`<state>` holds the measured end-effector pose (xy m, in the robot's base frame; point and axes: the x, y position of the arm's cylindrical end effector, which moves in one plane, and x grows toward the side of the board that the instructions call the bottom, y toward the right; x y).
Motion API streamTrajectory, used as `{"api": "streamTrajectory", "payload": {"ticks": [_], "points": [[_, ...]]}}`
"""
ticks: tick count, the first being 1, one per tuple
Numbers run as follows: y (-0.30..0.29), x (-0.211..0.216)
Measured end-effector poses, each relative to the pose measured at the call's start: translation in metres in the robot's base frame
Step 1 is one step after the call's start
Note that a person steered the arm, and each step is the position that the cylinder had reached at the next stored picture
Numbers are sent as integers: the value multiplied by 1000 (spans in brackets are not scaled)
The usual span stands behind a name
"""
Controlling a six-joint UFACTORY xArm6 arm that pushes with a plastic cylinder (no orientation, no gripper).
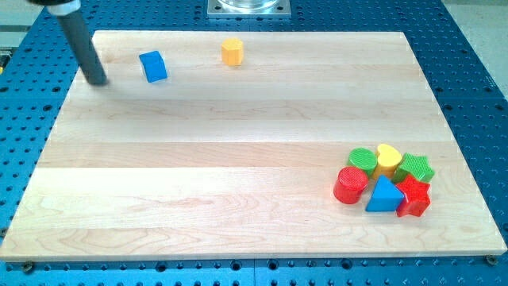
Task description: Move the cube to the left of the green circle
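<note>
A blue cube (153, 67) sits near the view's top left of the wooden board (238, 159). My tip (98, 80) rests on the board just left of the cube, a short gap apart. The green circle (362, 160) is far off at the view's lower right, in a tight cluster with a red cylinder (350, 185), a yellow heart (388, 159), a green star (416, 168), a blue triangle (384, 195) and a red star (413, 197).
A yellow hexagonal block (232, 52) stands near the board's top edge, right of the cube. A metal mount (248, 7) sits above the board. Blue perforated table (476, 63) surrounds the board.
</note>
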<state>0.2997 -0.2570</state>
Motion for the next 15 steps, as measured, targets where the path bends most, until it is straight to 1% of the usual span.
{"api": "streamTrajectory", "payload": {"ticks": [1,2,3,4,5,6,7,9,10,11,12,13,14,15], "points": [[12,-24],[112,-7],[218,41],[198,27],[145,22],[178,93],[293,155],[257,181],[338,191],[351,191],[248,181],[157,140],[128,64],[119,-16]]}}
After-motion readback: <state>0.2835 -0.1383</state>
